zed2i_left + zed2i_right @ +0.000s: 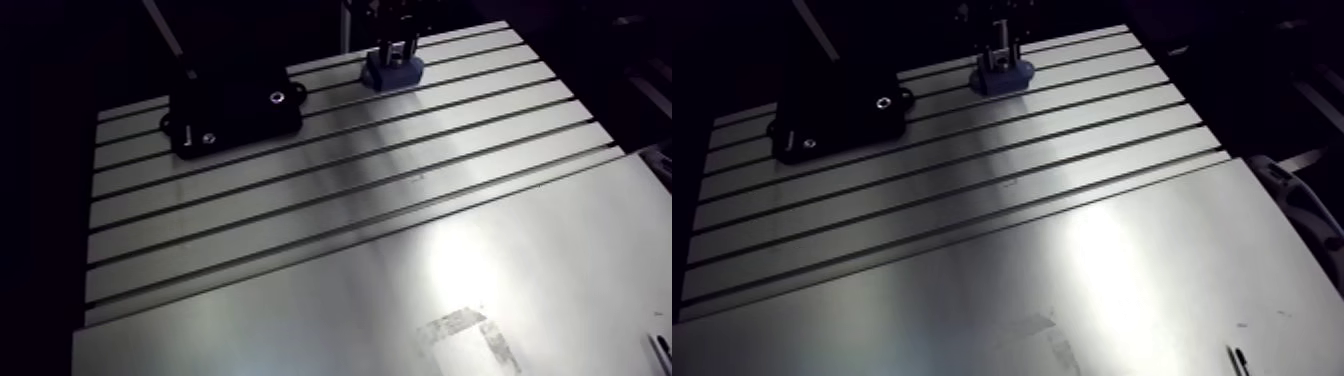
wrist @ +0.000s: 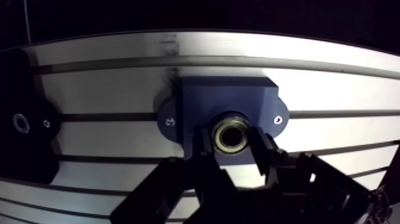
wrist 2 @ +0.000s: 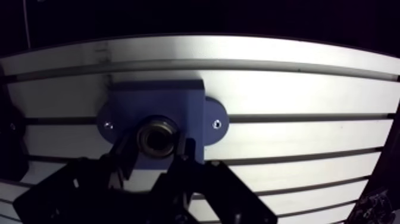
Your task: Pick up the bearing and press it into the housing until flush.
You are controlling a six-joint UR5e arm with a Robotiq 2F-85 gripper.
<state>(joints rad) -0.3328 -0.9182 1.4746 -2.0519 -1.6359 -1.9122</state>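
As the gripper (image 2: 232, 149) sits clamped on the bearing (image 2: 232, 132) at the bore of the blue housing (image 2: 226, 98) on the counter (image 2: 333, 83), pickup looks done — pressing prob. underway; whether it's flush I can't tell.

the shiny ring-shaped bearing (image 2: 232, 134) is sitting pinched between the gripper (image 2: 232, 148) fingers, resting in the flat blue housing (image 2: 226, 98) beneath them.
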